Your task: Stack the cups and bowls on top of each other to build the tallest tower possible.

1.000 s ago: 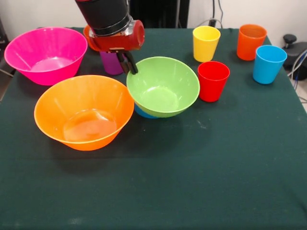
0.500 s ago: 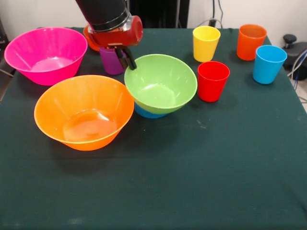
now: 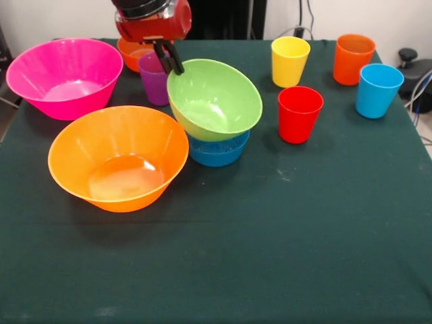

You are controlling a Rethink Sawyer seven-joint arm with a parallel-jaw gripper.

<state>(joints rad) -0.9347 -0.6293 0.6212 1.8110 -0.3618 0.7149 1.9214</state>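
The arm comes down from the top edge of the front view, its red wrist housing just above the far-left part of the table [image 3: 324, 256]. Below the housing the gripper [image 3: 170, 61] points down and slightly toward the near side, its dark fingers closed on the far-left rim of the green bowl [image 3: 216, 101]. The green bowl hangs tilted, its gripped rim high and its opening turned toward the near right, and its underside is just above the small blue bowl [image 3: 219, 150]; whether the two touch cannot be told. The small blue bowl stands upright near the middle of the worktop, partly hidden under the green one.

Just left of the gripper stands the purple cup [image 3: 154, 79], upright, and behind it at the far edge a small orange bowl [image 3: 133, 52] shows partly under the wrist. The pink bowl [image 3: 64, 75] sits at the far-left corner. The large orange bowl [image 3: 118, 156] sits nearer the left edge, closer to the near side, its rim close beside the blue bowl.

Toward the far-right corner four cups stand upright and apart: the yellow cup [image 3: 290, 61] near the far edge, the red cup [image 3: 300, 113] just nearer than it, the orange cup [image 3: 354, 59] at the far edge, and the light blue cup [image 3: 378, 90] closest to the right edge.
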